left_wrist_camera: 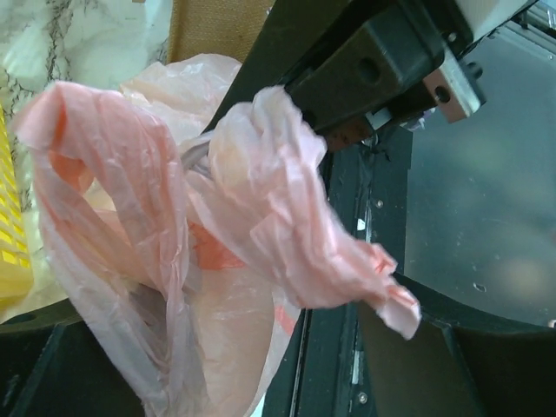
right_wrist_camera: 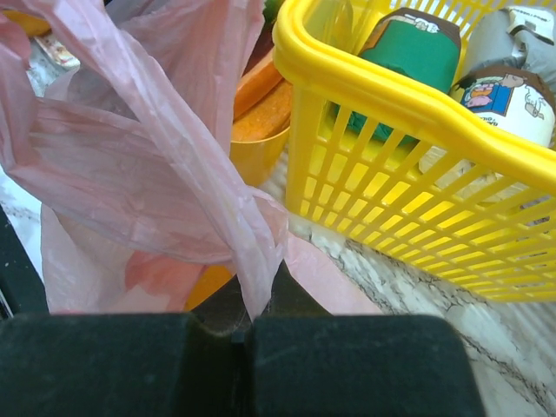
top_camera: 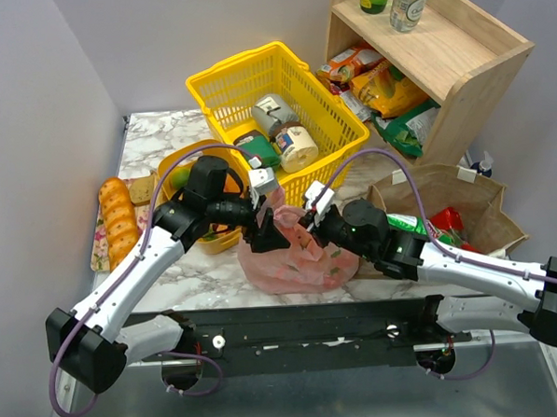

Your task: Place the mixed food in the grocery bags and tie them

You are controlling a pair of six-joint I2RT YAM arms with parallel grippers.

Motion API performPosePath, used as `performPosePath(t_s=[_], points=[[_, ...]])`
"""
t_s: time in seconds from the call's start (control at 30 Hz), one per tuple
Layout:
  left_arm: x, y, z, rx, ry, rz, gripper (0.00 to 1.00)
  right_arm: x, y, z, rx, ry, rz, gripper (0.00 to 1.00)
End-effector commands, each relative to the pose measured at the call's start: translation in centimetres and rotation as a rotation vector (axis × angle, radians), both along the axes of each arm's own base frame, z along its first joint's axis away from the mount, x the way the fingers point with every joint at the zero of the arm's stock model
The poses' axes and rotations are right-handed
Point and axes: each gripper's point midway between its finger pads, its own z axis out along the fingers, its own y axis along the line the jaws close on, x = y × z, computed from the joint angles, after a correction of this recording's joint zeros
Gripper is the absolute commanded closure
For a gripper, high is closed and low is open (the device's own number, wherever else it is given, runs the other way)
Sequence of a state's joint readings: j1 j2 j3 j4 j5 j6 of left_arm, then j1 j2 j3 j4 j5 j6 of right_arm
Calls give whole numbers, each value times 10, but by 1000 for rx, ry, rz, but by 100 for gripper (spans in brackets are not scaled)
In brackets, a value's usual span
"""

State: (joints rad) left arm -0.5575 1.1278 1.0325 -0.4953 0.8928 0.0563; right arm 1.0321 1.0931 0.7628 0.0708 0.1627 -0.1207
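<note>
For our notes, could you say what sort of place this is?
Probably a mock grocery bagging station: a yellow shopping basket of wrapped goods, a wooden snack shelf, a brown paper bag.

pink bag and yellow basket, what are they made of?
The pink bag: thin plastic film, translucent, slightly glossy; it crinkles and contents show through. The yellow basket: looks like rigid moulded plastic, smooth and shiny, with an open slatted mesh wall.
</note>
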Motion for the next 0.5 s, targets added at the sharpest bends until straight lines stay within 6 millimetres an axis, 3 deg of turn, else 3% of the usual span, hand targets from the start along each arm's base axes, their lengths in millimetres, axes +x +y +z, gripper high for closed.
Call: performPosePath(t_s=[0.0,0.1,0.17,0.33,0.47], points=[[1,-5,7,-27,14,-17,12,2,5,1,-25,13,12,99],[6,-8,8,-31,14,-12,12,0,7,1,-39,7,33,99],[8,-9,8,-32,9,-9,17,1,6,1,-37,6,32,99],[11,-9,5,-27,3,-2,46,-1,3,-2,-58,-14,46,99],[12,-11,5,-32,9,-6,56,-4,-2,-5,-77,-27,59,99]])
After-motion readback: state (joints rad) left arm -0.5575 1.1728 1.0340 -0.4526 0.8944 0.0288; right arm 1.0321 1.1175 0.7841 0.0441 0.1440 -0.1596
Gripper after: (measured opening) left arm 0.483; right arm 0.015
